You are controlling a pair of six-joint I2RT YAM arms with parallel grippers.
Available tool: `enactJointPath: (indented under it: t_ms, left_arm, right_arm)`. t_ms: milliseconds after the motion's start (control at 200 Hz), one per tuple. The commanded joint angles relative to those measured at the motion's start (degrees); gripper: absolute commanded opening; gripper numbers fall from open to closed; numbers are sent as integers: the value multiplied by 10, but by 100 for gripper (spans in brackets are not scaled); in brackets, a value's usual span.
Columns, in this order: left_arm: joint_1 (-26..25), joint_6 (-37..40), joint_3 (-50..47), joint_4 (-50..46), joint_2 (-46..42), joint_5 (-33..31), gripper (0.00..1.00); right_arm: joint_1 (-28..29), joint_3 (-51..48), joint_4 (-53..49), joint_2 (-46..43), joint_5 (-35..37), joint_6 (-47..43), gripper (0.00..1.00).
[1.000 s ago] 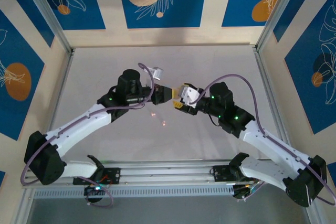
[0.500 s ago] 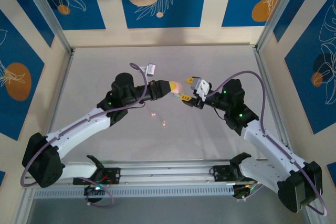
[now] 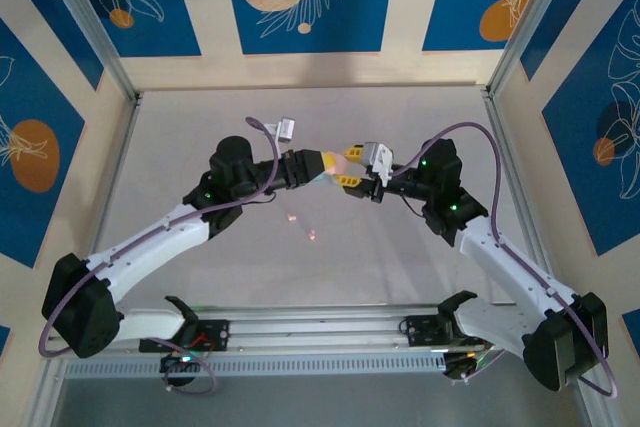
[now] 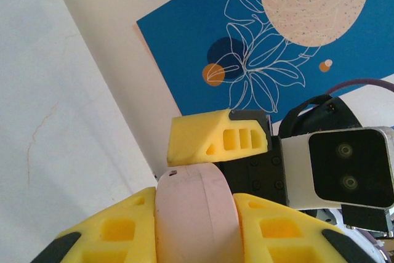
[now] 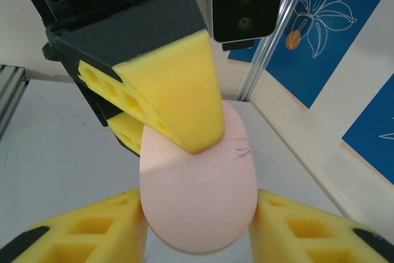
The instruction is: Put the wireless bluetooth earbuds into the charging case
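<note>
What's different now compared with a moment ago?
The right gripper, which had backed off, swung back in and is closing on the pink case that the left gripper holds. Both grippers sit slightly farther from the bases. The left grip and the two tiny earbuds on the table stayed as they were.

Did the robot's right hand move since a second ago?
Yes. The right gripper has shifted a little toward the far table edge, upward in the overhead view.

Case (image 5: 197, 214): plain pale pink, one faint dark scuff. Finger pads (image 5: 178, 84): yellow, on black mounts. Wall panels (image 4: 203, 35): deep blue, white leaf outlines, speckled peach discs, cream borders; table (image 3: 400, 267): pale grey.
</note>
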Motion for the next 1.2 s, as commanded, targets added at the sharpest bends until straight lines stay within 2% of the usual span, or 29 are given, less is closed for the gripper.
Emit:
enactJointPath:
  t_ms: [0, 115, 240, 280, 370, 470, 555, 620, 755, 895, 1000, 1191]
  left_arm:
    - [1, -2, 18, 6, 1, 25, 16]
    - [1, -1, 19, 4, 2, 24, 17]
    - [1, 12, 18, 4, 1, 23, 25]
    - [2, 21, 19, 1, 0, 22, 30]
    - [1, 52, 15, 4, -9, 20, 49]
    - [1, 133, 5, -6, -32, 6, 65]
    - [1, 218, -13, -12, -58, -19, 70]
    - [1, 286, -27, 2, -73, -14, 73]
    - [1, 439, -50, 20, -95, 42, 73]
    - [1, 567, -57, -27, -106, 60, 69]
    - [1, 592, -56, -34, -106, 62, 66]
    - [1, 575, -56, -4, -98, 68, 60]
  right_arm:
    - [-1, 21, 16, 3, -14, 10, 42]
    - [-1, 22, 13, 1, -16, 14, 38]
    - [-2, 33, -14, 2, -37, 15, 36]
    - [-4, 37, -27, 3, -48, 16, 35]
    - [-8, 48, -63, 8, -78, 25, 35]
    - [-11, 69, -114, 17, -109, 41, 35]
    - [-14, 94, -170, 30, -144, 54, 35]
    - [-16, 118, -214, 44, -167, 65, 35]
    - [-27, 160, -268, 71, -216, 97, 35]
    - [-29, 176, -270, 82, -264, 109, 35]
    - [-29, 181, -270, 83, -274, 108, 35]
    - [-26, 184, -274, 86, -268, 106, 35]
